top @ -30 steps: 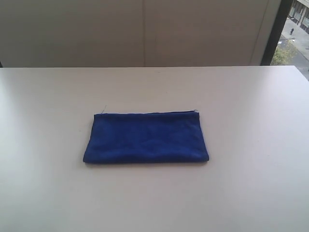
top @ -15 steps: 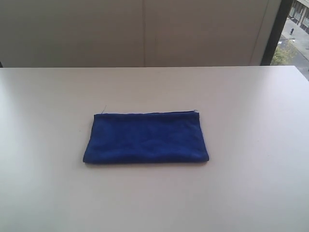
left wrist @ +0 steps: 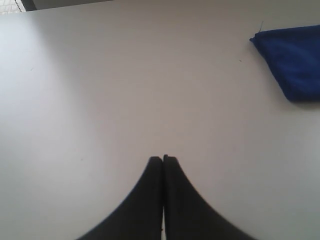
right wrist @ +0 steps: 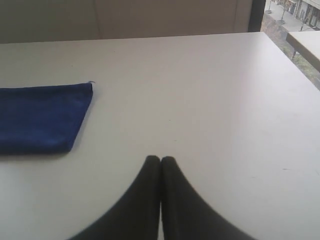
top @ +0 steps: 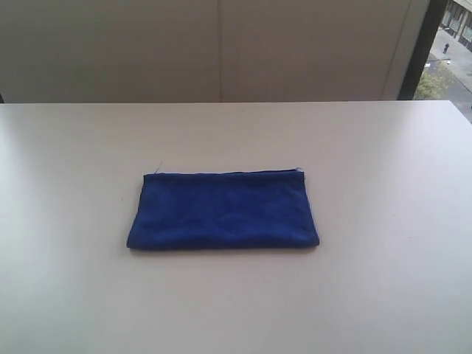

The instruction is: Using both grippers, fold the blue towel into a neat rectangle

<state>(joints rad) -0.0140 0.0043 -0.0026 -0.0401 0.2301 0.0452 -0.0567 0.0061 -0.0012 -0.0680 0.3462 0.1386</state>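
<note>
- Exterior view: the blue towel (top: 223, 210) lies flat near the middle of the white table (top: 383, 147), folded into a long rectangle with fairly even edges. A tiny pale speck sits at its far right corner (perhaps a label, too small to tell). A pale wall (top: 221, 51) stands behind the table, with a strip of window (top: 451, 51) onto a street at one side. Neither arm shows in this view.
- Left wrist view: only here does the left gripper (left wrist: 163, 159) show. Its black fingers are pressed together with nothing between them, over bare tabletop. It is well apart from the towel, of which only one end is seen, the rest cut off by the frame edge. A thin thread sticks out at the towel's corner.
- Right wrist view: the right gripper (right wrist: 160, 160) is likewise clenched and empty, over bare table. The towel's other end lies apart from it and is cut off by the frame edge (the fold layers are hard to make out).
</note>
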